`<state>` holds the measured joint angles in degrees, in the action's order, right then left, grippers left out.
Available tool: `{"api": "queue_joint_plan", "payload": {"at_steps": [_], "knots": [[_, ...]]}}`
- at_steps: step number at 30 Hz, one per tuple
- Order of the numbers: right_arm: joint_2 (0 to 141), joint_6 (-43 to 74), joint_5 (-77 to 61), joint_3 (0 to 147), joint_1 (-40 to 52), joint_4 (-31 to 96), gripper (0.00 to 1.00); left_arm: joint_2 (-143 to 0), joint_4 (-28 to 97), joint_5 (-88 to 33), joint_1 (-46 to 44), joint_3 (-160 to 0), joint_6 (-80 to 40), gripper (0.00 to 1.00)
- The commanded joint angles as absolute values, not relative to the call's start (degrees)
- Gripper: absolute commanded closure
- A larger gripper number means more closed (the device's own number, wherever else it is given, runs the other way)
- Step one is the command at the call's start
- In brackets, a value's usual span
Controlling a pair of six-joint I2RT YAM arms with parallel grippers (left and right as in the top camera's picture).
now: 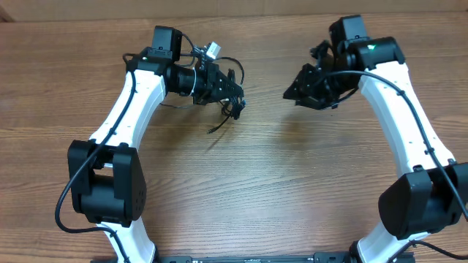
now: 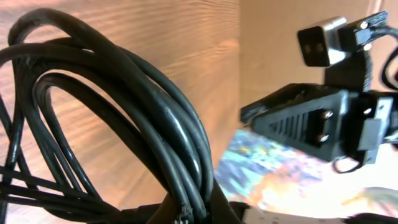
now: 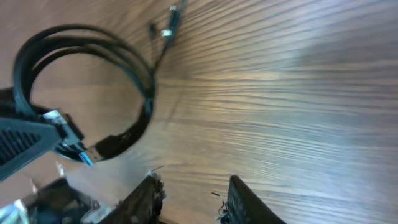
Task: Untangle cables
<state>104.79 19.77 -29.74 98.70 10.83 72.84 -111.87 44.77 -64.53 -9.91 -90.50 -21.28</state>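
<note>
My left pincer [image 1: 235, 96] clamped on thin black cable coil [image 2: 177, 127], upper middle of frame; coil apparently knotted; right pincer [image 3: 194, 198] parted, empty. Untangling barely begun.

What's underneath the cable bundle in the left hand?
Only wooden table shows under the cables; their plug ends hang toward it. The left hand hides the gripped stretch.

I find nothing legible: no words, numbers or brand marks on the cables [image 2: 168, 118] or on the bench [image 1: 292, 190]. A colourful patch [image 2: 273, 168] beside them is too blurred to read.
</note>
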Motion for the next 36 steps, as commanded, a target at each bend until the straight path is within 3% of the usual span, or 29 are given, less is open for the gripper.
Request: {"api": "queue_joint_plan", "payload": {"at_steps": [1, 8, 13, 22, 36], "knots": [[104.0, 16.5, -34.7, 99.4, 13.4, 71.4, 0.67, -110.5, 44.6, -72.5, -10.5, -91.0, -26.0, 0.96], [104.0, 16.7, -36.3, 99.3, 17.9, 68.1, 0.67, -110.5, 44.1, -71.5, -10.5, -91.0, -28.2, 0.96], [104.4, 24.8, -32.8, 98.0, 19.9, 63.7, 0.78, -110.5, 43.5, -68.4, -10.7, -91.0, -30.6, 0.96], [104.7, 26.9, -32.6, 95.9, 20.9, 61.6, 0.78, -110.5, 42.6, -67.4, -11.7, -91.0, -33.7, 0.96], [105.8, 33.1, -32.2, 89.6, 27.0, 52.1, 0.82, -110.5, 35.0, -82.6, -12.6, -91.0, -45.3, 0.93]]}}
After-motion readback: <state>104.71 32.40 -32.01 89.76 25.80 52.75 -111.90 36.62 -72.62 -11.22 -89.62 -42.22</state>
